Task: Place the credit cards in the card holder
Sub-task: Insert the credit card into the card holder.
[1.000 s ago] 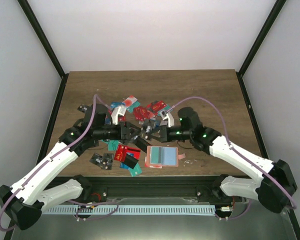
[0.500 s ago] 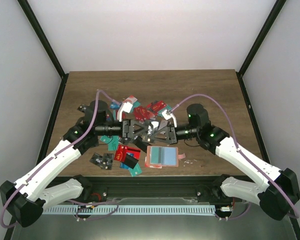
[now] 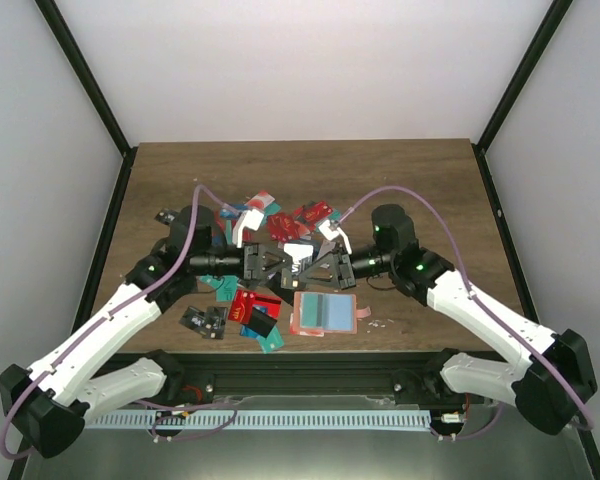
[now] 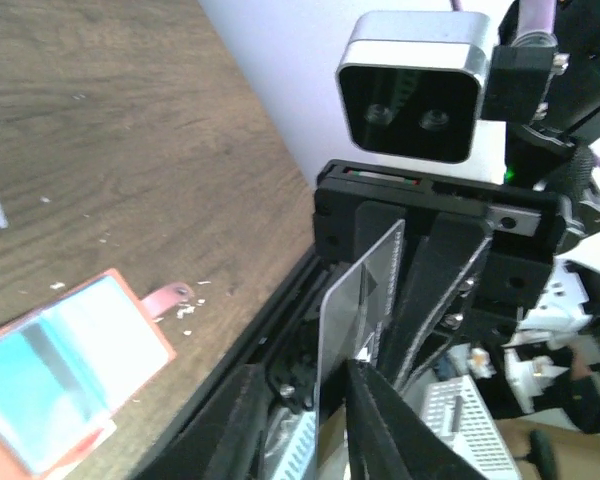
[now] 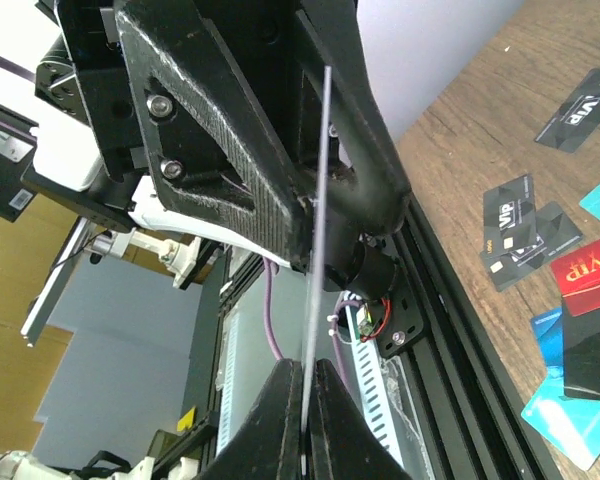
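Top view: my left pincer [image 3: 280, 262] and my right pincer [image 3: 316, 263] meet nose to nose above the middle of the tabletop [image 3: 420, 190], with a black card [image 3: 298, 250] between them, off the surface. The card holder [image 3: 323, 313] lies open and flat just nearer the bases, under the meeting point, with its teal-blue pockets facing up. Loose credit cards [image 3: 248, 302] in red, teal, black and blue are scattered left of the holder and beyond the pincers. Left wrist view: my two fingers [image 4: 242, 425] stand apart with the black card rising in the gap, close to the right-hand finger and with clear space on its other side. This pincer is part open and not clamped. The right pincer's black body and camera face me and carry the card's far end. The open holder sits at lower left on the wood. Right wrist view: the card shows edge-on as a thin line, with my right fingers [image 5: 280, 400] pressed together on its near end in a firm grip. The left pincer's dark fingers flank the card farther along. Black, red and teal cards lie on the wood at right.
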{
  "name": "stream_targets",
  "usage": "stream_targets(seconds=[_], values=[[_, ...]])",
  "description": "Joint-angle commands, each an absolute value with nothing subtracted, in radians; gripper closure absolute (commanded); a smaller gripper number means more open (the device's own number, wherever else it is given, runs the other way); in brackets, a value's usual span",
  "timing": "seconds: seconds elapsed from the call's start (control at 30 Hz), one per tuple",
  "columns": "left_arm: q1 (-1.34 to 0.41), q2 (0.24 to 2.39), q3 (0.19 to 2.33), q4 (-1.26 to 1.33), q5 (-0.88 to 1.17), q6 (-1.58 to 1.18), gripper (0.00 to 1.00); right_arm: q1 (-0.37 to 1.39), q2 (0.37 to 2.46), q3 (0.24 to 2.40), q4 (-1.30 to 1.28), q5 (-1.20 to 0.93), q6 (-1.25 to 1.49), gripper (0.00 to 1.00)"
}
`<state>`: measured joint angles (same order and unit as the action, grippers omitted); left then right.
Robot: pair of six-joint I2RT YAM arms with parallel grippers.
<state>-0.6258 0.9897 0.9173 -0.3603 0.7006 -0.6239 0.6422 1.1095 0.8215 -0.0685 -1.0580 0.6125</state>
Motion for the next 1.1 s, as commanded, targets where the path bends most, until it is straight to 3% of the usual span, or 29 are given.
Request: stream_targets(seconds=[0.0,0.1,0.23,0.4,0.47,0.63,0.73,0.9,1.07], values=[[-0.62,0.979,0.883,-0.265,0.808,-0.642,0.79,0.631,1.117,0.872,-0.002,-1.127,0.626,0.99],[-0.621,0.978,0.876,-0.231,0.838,-0.653,0.94,0.631,1.122,0.873,0.013,-1.13,0.636,0.99],[-0.622,0.964,0.865,-0.203,0.846,-0.665,0.96,0.63,1.132,0.876,0.024,-1.125,0.646,0.97],[-0.622,0.993,0.86,-0.232,0.812,-0.654,0.96,0.623,1.129,0.928,-0.215,-0.894,0.57,0.43],[-0.624,1.023,0.853,-0.249,0.802,-0.649,0.96,0.602,1.118,0.932,-0.333,-0.737,0.559,0.37],[-0.659,1.117,0.829,-0.236,0.762,-0.643,0.96,0.584,1.043,0.87,-0.581,-0.279,0.677,0.32],[-0.705,1.2,0.828,-0.207,0.735,-0.648,0.96,0.583,1.0,0.821,-0.704,-0.107,0.785,0.29],[-0.777,1.384,0.873,-0.206,0.691,-0.64,0.96,0.583,0.944,0.731,-0.74,-0.08,0.871,0.29],[-0.786,1.54,0.944,-0.302,0.637,-0.595,0.96,0.583,0.942,0.645,-0.659,-0.181,0.888,0.36]])
